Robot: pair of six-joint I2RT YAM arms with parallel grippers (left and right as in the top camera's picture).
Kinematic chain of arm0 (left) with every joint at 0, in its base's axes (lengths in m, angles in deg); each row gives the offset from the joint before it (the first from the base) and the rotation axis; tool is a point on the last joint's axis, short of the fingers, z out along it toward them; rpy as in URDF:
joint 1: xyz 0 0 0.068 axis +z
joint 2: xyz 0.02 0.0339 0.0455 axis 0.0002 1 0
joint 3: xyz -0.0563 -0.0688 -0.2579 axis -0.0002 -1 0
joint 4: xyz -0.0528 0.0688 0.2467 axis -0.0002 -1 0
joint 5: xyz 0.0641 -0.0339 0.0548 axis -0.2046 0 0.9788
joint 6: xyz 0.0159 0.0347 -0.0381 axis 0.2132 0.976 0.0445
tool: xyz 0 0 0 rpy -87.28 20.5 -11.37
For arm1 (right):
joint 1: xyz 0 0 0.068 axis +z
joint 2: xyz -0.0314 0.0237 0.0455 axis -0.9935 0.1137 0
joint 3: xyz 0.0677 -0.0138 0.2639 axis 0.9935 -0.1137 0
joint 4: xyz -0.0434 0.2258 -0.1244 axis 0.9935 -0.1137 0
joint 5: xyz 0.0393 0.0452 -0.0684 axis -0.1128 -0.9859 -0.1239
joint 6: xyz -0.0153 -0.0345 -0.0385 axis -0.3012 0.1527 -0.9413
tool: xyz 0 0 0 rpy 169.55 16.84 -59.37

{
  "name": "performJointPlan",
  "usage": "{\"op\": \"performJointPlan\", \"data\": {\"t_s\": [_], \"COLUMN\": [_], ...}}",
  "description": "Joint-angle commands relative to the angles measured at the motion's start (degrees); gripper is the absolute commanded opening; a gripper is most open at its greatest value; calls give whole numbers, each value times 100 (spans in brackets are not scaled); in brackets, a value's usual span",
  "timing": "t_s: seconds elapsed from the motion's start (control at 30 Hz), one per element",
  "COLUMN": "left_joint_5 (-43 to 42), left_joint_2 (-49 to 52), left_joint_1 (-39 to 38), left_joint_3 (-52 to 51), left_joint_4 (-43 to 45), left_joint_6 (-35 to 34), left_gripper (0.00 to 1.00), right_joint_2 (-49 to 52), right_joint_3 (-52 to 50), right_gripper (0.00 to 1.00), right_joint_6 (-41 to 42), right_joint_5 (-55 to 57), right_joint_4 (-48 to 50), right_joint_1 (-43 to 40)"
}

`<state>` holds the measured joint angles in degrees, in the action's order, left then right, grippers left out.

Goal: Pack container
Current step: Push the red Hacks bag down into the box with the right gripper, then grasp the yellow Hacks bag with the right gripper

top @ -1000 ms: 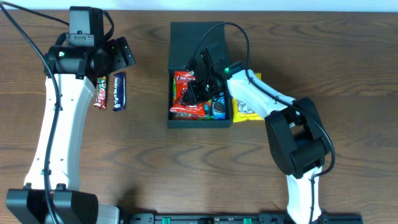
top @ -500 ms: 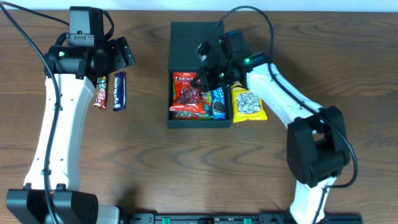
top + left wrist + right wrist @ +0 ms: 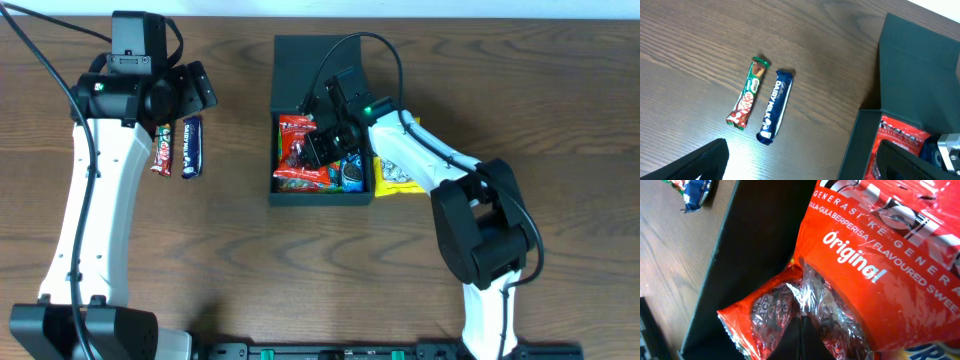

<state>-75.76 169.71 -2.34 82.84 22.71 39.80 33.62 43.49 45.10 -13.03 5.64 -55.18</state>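
**Overhead view.** We locate the container [image 3: 320,196] at the centre of the bench [image 3: 250,270], with its hinged lid [image 3: 312,62] folded open toward the far edge. Inside lie a red sweets packet [image 3: 298,150] on the left and a blue packet [image 3: 352,172] on the right. A yellow packet [image 3: 398,176] lies on the bench just beside the container's right wall, partly under the right arm. The right end effector [image 3: 318,145] sits low inside the container, over the red sweets packet. The left end effector [image 3: 198,92] hovers well apart from the container, above a KitKat bar [image 3: 161,150] and a Dairy Milk bar [image 3: 191,146] that lie side by side.

**Left wrist view.** We see the KitKat bar [image 3: 747,93] and the Dairy Milk bar [image 3: 772,106] nearly parallel on the bench [image 3: 690,40], close together. The container [image 3: 855,140] and its lid [image 3: 920,65] fill the right side, with the red sweets packet [image 3: 895,145] inside. The left end effector [image 3: 802,162] is spread wide and holds nothing.

**Right wrist view.** The red sweets packet [image 3: 865,265], marked "Original", fills the frame against the container's dark wall [image 3: 750,255]. The fingers of the right end effector [image 3: 800,330] meet along a thin seam at the packet's crumpled end. We cannot tell whether they pinch a fold of it.
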Motion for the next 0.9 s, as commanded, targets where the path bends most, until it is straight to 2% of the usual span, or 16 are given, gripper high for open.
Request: {"op": "performJointPlan", "data": {"t_s": [0.0, 0.1, 0.23, 0.43, 0.47, 0.5, 0.57, 0.63, 0.67, 0.87], "left_joint_5": [-20, -17, 42, 42, 42, 44, 44, 39, 39, 37], "left_joint_2": [11, 11, 11, 11, 11, 11, 11, 11, 11, 11], "left_joint_1": [20, 20, 20, 20, 20, 20, 20, 20, 20, 20], "left_joint_3": [44, 44, 44, 42, 42, 42, 42, 39, 39, 39], "left_joint_4": [-42, -55, -151, -208, -203, -195, -175, -157, -153, -153], "left_joint_6": [-20, 22, 105, 195, 195, 195, 195, 234, 260, 278], "left_gripper": [95, 95, 95, 95, 95, 95, 95, 95, 95, 95], "right_joint_2": [35, -129, -695, -1388, -1386, -1344, -1244, -1158, -1139, -957], "right_joint_3": [59, 310, 866, 925, 916, 852, 627, 330, 205, -560], "right_gripper": [1, 1, 1, 4, 13, 25, 38, 60, 66, 73], "right_joint_6": [-179, -208, -291, -546, -658, -774, -946, -1093, -1147, -1257], "right_joint_5": [83, -350, -315, 719, 824, 883, 872, 872, 872, 723], "right_joint_4": [-11, -197, -750, -1189, -1357, -1519, -1727, -1753, -1738, -1305], "right_joint_1": [-42, -170, -649, -1751, -1906, -2063, -2317, -2474, -2524, -2721]}}
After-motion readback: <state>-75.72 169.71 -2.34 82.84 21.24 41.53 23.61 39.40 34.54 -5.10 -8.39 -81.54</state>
